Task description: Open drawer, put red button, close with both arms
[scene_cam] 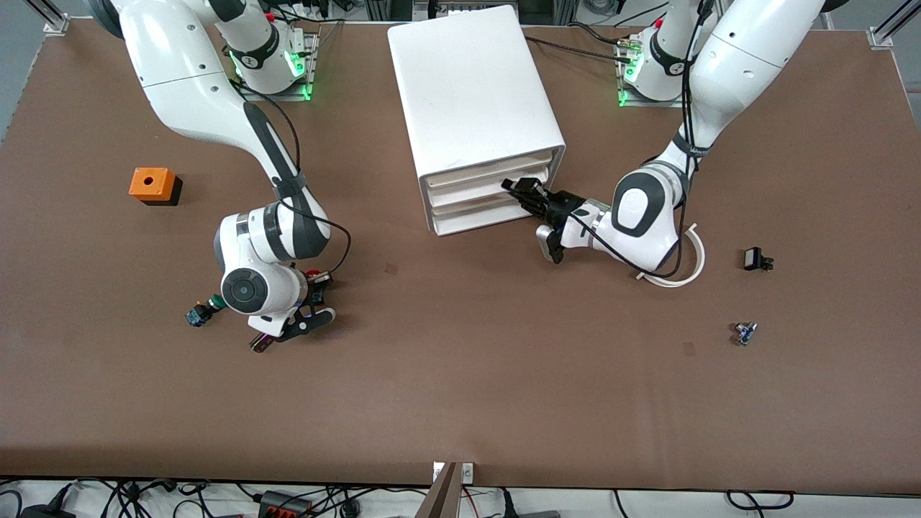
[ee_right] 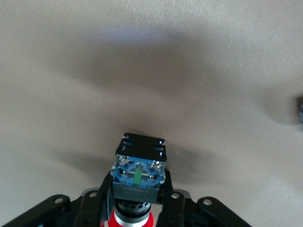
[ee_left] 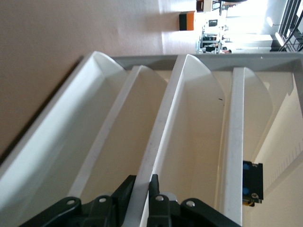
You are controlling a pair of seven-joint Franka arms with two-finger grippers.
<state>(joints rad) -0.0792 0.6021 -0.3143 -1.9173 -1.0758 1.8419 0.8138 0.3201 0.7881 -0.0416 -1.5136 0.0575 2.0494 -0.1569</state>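
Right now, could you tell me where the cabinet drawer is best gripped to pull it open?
Grip the drawer's front lip, coming from in front of the cabinet, one finger each side: it is a thin raised edge with no knob. The left gripper is shut on it that way. The right gripper holds the red button over the table at the right arm's end.

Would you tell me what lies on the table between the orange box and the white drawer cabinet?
Only the right arm crosses there in the front view; the table between the orange box and drawer cabinet is otherwise bare.
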